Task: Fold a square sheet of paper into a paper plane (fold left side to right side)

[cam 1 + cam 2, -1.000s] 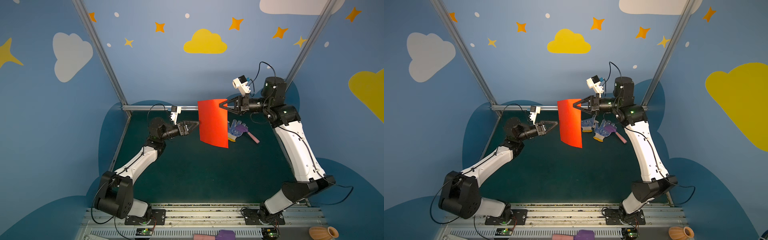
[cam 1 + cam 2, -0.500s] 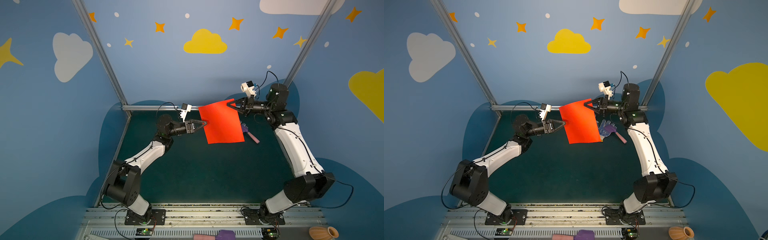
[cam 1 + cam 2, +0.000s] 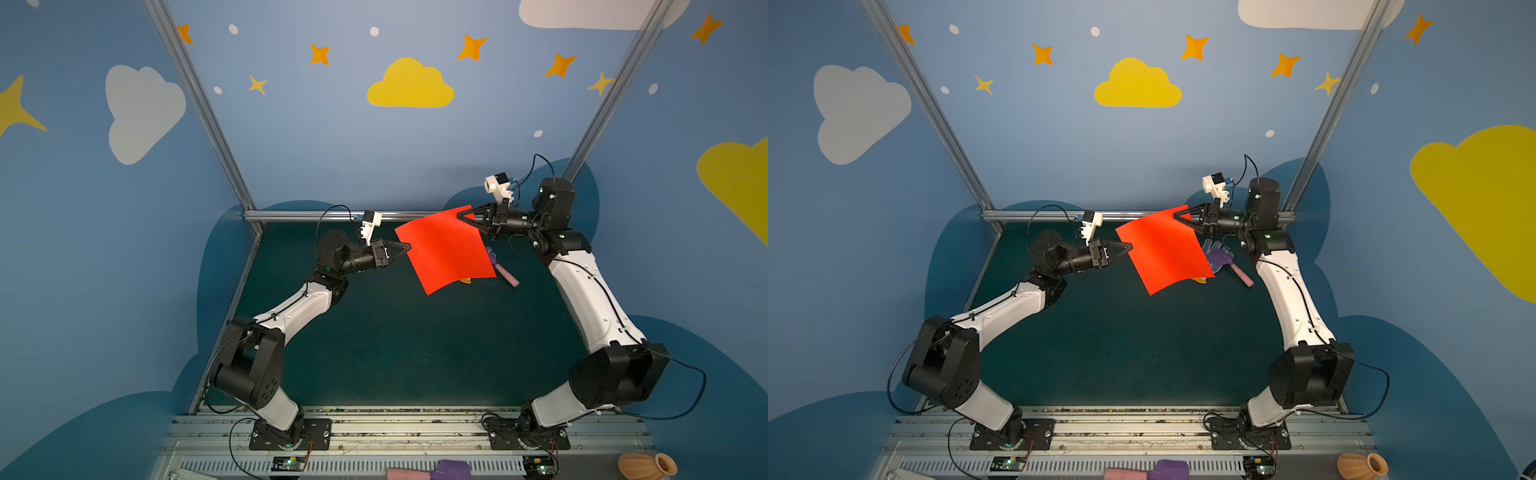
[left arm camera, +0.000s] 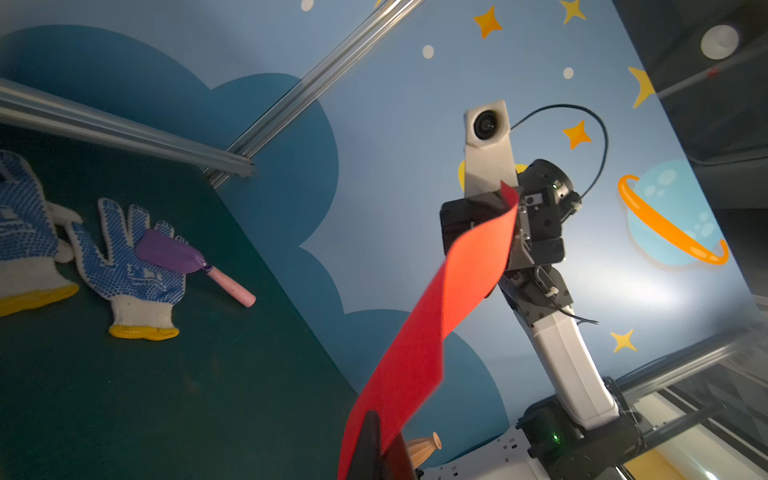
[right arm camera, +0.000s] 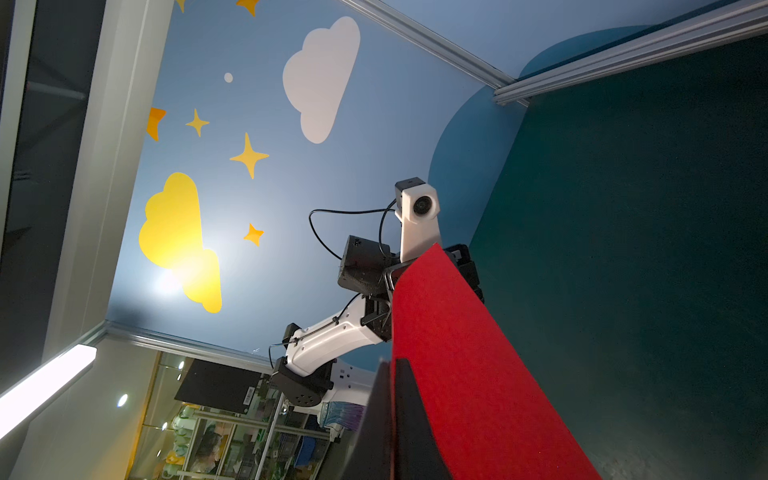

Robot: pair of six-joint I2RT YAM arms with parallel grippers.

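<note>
The square sheet of paper (image 3: pixel 444 249) (image 3: pixel 1165 249) is bright red, unfolded and slightly curved. It hangs in the air above the green mat at the back, spread between both arms. My left gripper (image 3: pixel 408 248) (image 3: pixel 1129 248) is shut on its left corner, and the left wrist view shows the sheet (image 4: pixel 415 353) running out of the closed jaws (image 4: pixel 376 419). My right gripper (image 3: pixel 460 215) (image 3: pixel 1177 215) is shut on the far right corner; in the right wrist view the paper (image 5: pixel 457 353) sits in its jaws (image 5: pixel 390 363). No paper plane is in view.
Two blue-dotted white gloves (image 4: pixel 124 266) (image 4: pixel 25 232) and a purple-and-pink toy shovel (image 4: pixel 183 257) (image 3: pixel 505 274) lie on the mat under and behind the sheet. A metal rail (image 3: pixel 324 215) borders the back. An orange vase (image 3: pixel 646 467) stands at the front right.
My left gripper reached the sheet's left corner and shut on it. The right gripper drew back to the right, and the sheet swung from hanging narrow to spread between both grippers.
</note>
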